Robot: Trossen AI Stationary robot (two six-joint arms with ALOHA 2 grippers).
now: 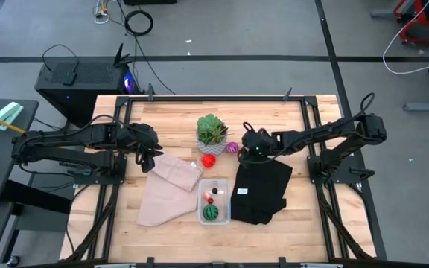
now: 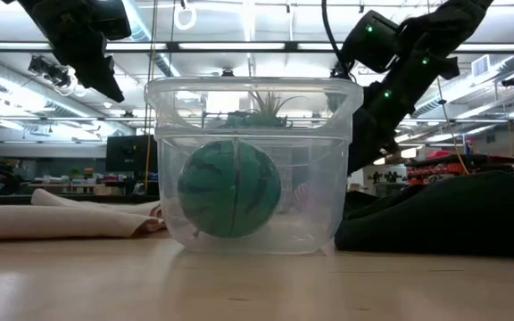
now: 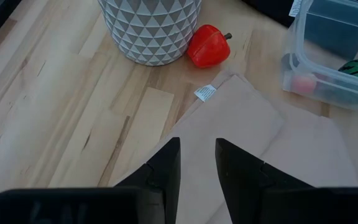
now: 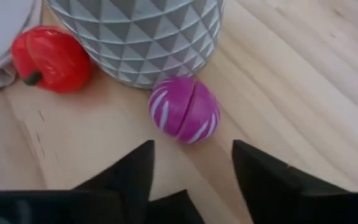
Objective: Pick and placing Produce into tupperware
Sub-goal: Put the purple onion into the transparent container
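Two dark fingers of the right gripper point(image 4: 191, 168) are spread apart, empty, just short of the magenta striped ball point(image 4: 184, 110), at the white patterned pot's point(image 1: 211, 146) three o'clock. The dark green striped ball point(image 1: 211, 212) lies inside the clear rectangular tupperware point(image 1: 202, 201). The left gripper point(image 3: 196, 163), narrowly parted, holds nothing.

I saw the clear tupperware point(image 1: 223, 215) sitting upright and lidless on the wood, between the tan and black cloths. Inside: dark green striped ball point(image 1: 211, 212) at the near end, tiny dark piece point(image 1: 211, 199) and pink-red piece point(image 1: 206, 195) behind it. Red piece point(image 1: 209, 160) and magenta striped ball point(image 1: 232, 147) lay outside on the table, against the patterned pot's base.
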